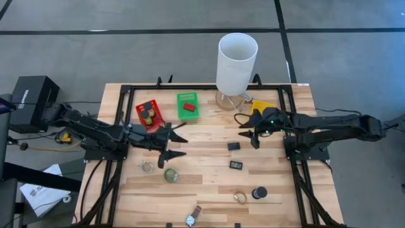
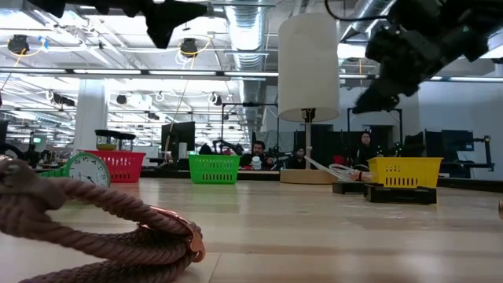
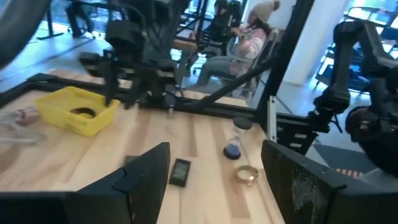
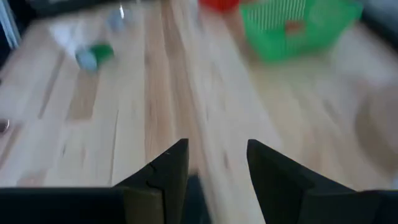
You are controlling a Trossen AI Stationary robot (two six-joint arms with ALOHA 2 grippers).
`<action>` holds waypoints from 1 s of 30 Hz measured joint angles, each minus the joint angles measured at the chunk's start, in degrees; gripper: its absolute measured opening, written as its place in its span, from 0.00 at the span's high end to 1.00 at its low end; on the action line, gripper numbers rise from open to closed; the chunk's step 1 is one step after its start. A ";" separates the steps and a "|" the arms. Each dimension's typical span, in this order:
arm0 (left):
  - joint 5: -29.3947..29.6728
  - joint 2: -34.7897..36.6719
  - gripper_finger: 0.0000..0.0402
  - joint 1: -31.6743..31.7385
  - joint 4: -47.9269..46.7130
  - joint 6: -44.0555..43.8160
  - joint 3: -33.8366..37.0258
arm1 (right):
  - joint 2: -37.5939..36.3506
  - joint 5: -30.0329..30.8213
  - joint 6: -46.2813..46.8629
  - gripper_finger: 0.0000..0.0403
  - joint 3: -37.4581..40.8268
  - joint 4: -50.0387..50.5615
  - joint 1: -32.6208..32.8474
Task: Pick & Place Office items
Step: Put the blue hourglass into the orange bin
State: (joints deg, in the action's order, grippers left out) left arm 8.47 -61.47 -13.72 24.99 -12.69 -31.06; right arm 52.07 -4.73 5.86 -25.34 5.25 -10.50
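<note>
Office items lie scattered on the wooden table: two small black blocks (image 1: pixel 233 145) (image 1: pixel 236 164), an hourglass, a ring (image 1: pixel 240 197), a wristwatch (image 1: pixel 193 217), a green clock and a clear disc (image 1: pixel 147 167). A red block (image 1: pixel 188 108) lies in the green bin (image 1: pixel 188 97). My left gripper (image 1: pixel 178 145) is open above the table, left of centre, beyond the clock. My right gripper (image 1: pixel 245 130) is open, raised over the table beside the yellow bin (image 1: pixel 262 107) and beyond the nearer black block. In the right wrist view its fingers (image 4: pixel 177 165) frame wood, with a black block low between them.
A red bin (image 1: pixel 149 115) holding small items stands left of the green bin. A tall white cylinder (image 1: pixel 237 60) stands at the far edge. A black frame (image 1: pixel 126 95) runs round the table. People sit in the room behind (image 2: pixel 259 153).
</note>
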 joint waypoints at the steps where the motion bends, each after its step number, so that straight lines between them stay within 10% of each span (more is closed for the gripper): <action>1: 0.00 -1.22 0.38 -0.41 1.95 -0.02 0.02 | 0.47 0.00 -0.74 0.61 0.97 -3.79 0.00; 17: 0.59 -10.81 0.39 -5.89 8.84 -2.95 -4.09 | 13.87 0.02 -12.48 0.61 3.31 -32.37 -0.13; 30: 1.06 -10.82 0.47 -6.57 5.76 -2.13 -6.59 | 19.11 -0.14 -17.34 0.61 -5.38 -23.93 -0.13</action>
State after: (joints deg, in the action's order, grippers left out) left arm 9.53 -72.29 -20.29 30.76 -14.82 -37.65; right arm 71.18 -4.88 -11.47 -30.73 -18.68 -10.63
